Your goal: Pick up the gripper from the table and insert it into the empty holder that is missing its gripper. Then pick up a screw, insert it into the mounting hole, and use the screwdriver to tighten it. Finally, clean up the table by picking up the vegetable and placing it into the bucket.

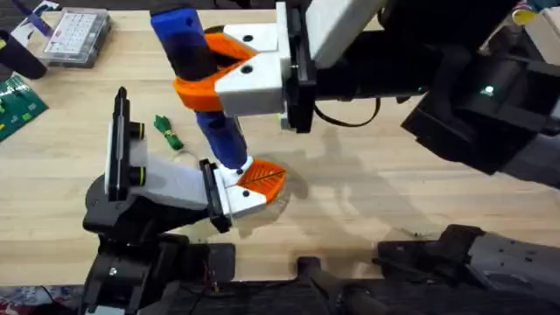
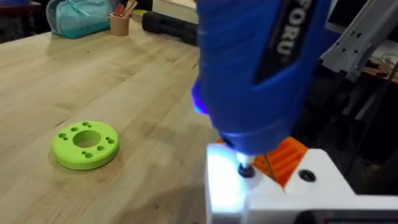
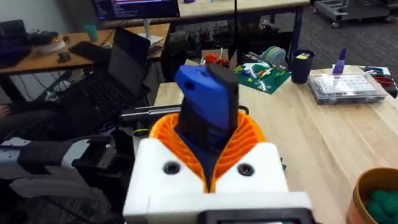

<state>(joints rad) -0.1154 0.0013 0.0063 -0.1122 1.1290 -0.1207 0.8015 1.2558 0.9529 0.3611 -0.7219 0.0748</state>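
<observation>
Gripping the screwdriver (image 1: 197,66), the right claw (image 1: 229,72) is clamped on its blue body; tip seated on the gripper (image 1: 261,178) at holder (image 1: 175,184). Vegetable (image 1: 166,129) at 9 o'clock; open worktop (image 1: 394,201) at 3 o'clock. Left claw is closed.

The right gripper (image 1: 229,74) reaches across the middle, fingers clamped.

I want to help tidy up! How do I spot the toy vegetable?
Find the big white left gripper with its black post at the near left of the table. Just beyond it, left of the blue screwdriver, lies the vegetable: the only small, dark-green leafy piece with a yellowish band.
</observation>
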